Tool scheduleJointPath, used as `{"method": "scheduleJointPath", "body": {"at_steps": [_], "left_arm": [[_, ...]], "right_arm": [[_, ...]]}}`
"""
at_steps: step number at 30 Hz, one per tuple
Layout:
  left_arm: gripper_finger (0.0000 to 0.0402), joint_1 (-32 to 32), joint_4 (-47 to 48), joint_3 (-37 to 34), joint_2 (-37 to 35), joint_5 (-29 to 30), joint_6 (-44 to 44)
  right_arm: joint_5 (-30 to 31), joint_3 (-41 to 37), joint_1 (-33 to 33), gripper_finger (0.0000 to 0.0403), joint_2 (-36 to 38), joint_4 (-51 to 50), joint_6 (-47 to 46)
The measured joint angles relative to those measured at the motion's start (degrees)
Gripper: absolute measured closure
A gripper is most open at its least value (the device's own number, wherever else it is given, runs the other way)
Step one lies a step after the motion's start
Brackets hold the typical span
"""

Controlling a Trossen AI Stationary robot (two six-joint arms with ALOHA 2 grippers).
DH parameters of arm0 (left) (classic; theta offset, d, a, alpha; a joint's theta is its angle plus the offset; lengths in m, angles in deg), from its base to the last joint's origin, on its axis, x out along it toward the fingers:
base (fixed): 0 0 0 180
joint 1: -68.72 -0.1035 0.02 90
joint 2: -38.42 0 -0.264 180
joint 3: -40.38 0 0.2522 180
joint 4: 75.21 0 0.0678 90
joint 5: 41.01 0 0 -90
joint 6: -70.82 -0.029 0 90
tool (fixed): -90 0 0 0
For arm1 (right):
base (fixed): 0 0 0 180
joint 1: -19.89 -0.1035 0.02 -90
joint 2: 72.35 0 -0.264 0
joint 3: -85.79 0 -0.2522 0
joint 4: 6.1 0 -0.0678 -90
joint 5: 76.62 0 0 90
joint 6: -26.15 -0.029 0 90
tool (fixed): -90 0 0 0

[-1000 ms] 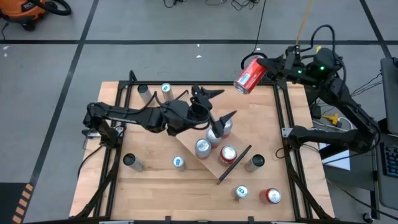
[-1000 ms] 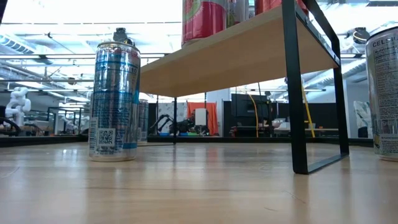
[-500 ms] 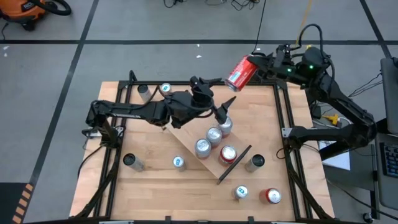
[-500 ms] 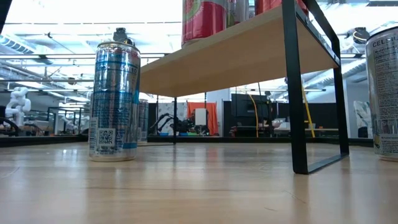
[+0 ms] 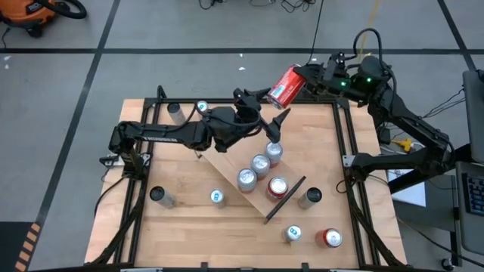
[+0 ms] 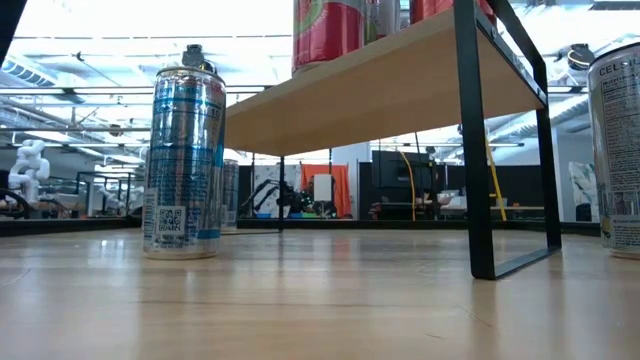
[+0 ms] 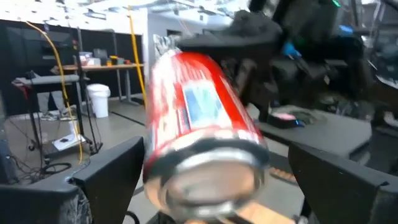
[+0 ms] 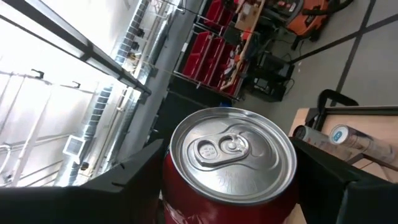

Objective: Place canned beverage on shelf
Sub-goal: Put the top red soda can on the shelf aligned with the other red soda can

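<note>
- The red can (image 5: 285,86) was held tilted above the table's far edge, toward its far-right corner, pinched between the fingers of the right gripper (image 8: 227,186); its silver top (image 8: 231,152) filled the right wrist view.
- The left gripper (image 5: 270,115) was spread wide and empty, its fingers (image 7: 109,171) flanking the can's base (image 7: 208,177) without visible contact; whether a hand-over was intended could only be guessed.
- If one gripper had released before the other closed, the can could have dropped past the table's far edge.
- A swing of the left arm could have toppled the silver cans (image 5: 261,162) on the shelf (image 5: 227,168).
- The shelf's far end was hidden under the left arm; the low view showed only its underside (image 6: 390,90), cans cut off above.
</note>
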Motion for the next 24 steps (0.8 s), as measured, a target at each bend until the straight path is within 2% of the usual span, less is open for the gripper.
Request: {"method": "scheduleJointPath", "body": {"at_steps": [3,11,21,24], "left_arm": [[0.0002,-0.43,-0.25,0.0,0.18,2.18,-0.05],[0.0007,-1.52,-0.08,0.0,0.8,1.23,2.36],[0.0097,-1.27,-0.04,0.0,0.81,0.88,3.02],[0.011,-0.92,-0.2,0.0,0.81,1.13,3.06]], "right_arm": [[0.87,0.0,-0.52,0.0139,-0.02,-0.15,0.23],[1.02,0.0,-0.99,0.0136,-0.35,-0.13,0.32],[0.73,0.0,-0.99,0.0134,-0.33,-0.09,0.63],[0.6,0.0,-0.99,0.0134,-0.33,-0.09,0.72]]}}
